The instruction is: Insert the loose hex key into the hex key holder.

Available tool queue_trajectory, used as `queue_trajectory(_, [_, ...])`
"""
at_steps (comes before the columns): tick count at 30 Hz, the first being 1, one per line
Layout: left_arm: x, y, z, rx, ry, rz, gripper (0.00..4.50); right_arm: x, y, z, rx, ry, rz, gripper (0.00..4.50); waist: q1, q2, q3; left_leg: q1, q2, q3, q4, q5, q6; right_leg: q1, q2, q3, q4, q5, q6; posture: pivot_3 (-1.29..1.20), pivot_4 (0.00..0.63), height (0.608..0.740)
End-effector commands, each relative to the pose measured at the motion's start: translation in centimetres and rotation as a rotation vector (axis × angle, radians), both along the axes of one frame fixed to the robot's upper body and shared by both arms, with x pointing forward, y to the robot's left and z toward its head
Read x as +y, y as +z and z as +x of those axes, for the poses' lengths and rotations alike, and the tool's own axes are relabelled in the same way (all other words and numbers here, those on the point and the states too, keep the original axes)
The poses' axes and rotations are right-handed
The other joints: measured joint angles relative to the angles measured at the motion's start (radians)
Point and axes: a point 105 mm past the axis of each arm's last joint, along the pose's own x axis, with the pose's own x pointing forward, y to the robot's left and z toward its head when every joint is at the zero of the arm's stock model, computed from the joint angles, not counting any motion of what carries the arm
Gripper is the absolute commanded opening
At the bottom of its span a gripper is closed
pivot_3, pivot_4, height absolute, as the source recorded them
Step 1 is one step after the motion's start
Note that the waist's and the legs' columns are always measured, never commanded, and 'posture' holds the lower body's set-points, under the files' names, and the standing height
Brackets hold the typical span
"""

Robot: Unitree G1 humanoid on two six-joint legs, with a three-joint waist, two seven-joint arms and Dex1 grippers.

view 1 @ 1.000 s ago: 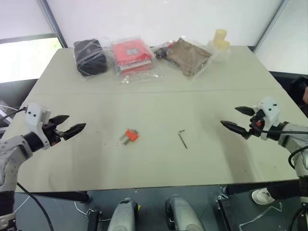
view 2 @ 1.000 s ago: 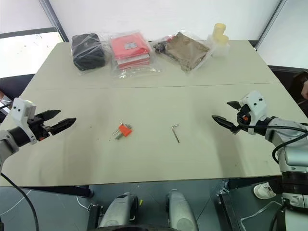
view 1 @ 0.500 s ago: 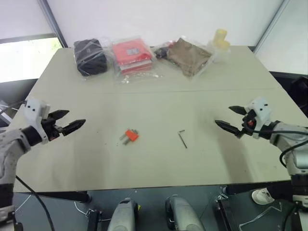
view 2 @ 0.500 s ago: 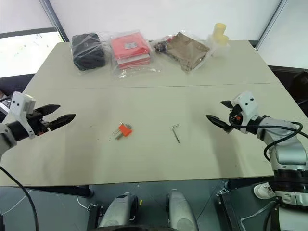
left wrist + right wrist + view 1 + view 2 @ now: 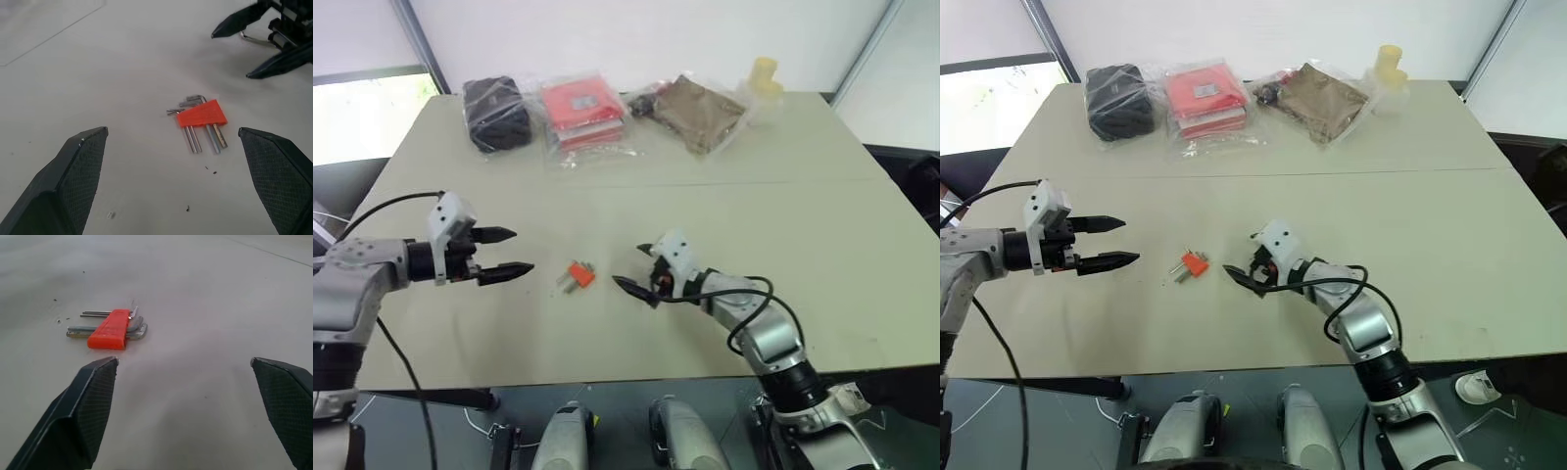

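Note:
The hex key holder (image 5: 579, 276), a small orange-red block with grey keys sticking out, lies flat on the table between my two grippers. It also appears as the holder (image 5: 201, 113) and the holder (image 5: 115, 328) in the wrist views. My left gripper (image 5: 521, 251) hovers open just left of it, pointing at it. My right gripper (image 5: 627, 265) is open just right of it, low over the table and pointing left. The loose hex key is mostly hidden under the right hand. A thin grey rod (image 5: 254, 39) shows on the table between the roots of that gripper's fingers.
Along the table's far edge lie a black pouch (image 5: 495, 114), a red packet in clear wrap (image 5: 582, 110), a brown wrapped bundle (image 5: 700, 114) and yellow cups (image 5: 762, 76). The table's front edge (image 5: 607, 364) runs close below both grippers.
My right gripper has swept far to the left, from the table's right side to over the spot where the loose hex key lay. My left gripper moved right toward the holder. Both stayed open.

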Motion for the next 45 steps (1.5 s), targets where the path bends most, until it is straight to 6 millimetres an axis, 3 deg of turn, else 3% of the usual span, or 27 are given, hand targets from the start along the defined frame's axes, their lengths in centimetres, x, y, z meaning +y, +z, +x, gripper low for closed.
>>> queue_trajectory(1, [-0.4,0.7,0.3,-0.046,-0.012,0.009,4.46,2.0,1.4,-1.1,-0.012,0.046,0.033,4.50,-0.001,0.000,0.000,0.000,0.000,0.000,0.000,0.000,0.000,0.000,0.000,0.000,0.000,0.000,0.000,0.00,0.150,0.740])
queue_trajectory(6, [-0.5,0.2,0.5,-0.044,0.001,0.000,4.46,3.7,1.6,-2.1,0.038,0.083,0.090,4.50,-0.003,0.000,0.000,0.000,0.000,-0.001,0.000,0.000,0.000,0.000,0.000,0.000,0.000,0.000,0.000,0.00,0.150,0.740])
queue_trajectory(15, [-0.9,0.2,1.3,-0.065,0.037,-0.042,4.46,5.0,0.1,-2.1,0.045,0.083,0.049,4.50,-0.005,0.000,0.000,0.000,0.000,-0.001,0.000,0.000,0.000,0.000,0.000,-0.001,0.000,0.000,0.000,0.00,0.150,0.740])
queue_trajectory(33, [-0.9,0.0,1.7,-0.077,0.077,-0.037,4.46,6.0,-2.6,0.3,0.073,-0.011,0.007,4.50,-0.007,-0.002,-0.001,0.001,0.000,-0.002,0.000,0.000,0.000,0.000,0.000,-0.001,0.001,0.000,0.000,0.00,0.150,0.740])
queue_trajectory(36, [-1.0,-0.1,1.7,-0.081,0.083,-0.041,4.50,5.8,-3.0,0.1,0.070,-0.011,-0.008,3.62,-0.007,-0.002,-0.001,0.001,0.000,-0.002,0.000,0.000,0.000,0.001,0.000,-0.001,0.001,0.000,0.000,0.00,0.150,0.740])
queue_trajectory(38, [-1.0,-0.2,1.7,-0.081,0.085,-0.041,4.50,5.6,-3.1,0.0,0.064,-0.013,-0.016,2.69,-0.006,-0.002,-0.001,0.001,0.000,-0.002,0.000,0.000,0.000,0.001,0.000,-0.001,0.001,0.000,0.000,0.00,0.150,0.740])
queue_trajectory(45, [-1.1,-0.6,1.6,-0.077,0.090,-0.050,4.50,5.4,-1.9,-0.5,0.003,0.018,0.003,2.69,-0.005,-0.002,-0.001,0.002,0.000,-0.002,-0.001,0.000,0.000,0.001,0.000,-0.001,0.001,0.000,0.000,0.00,0.150,0.740])
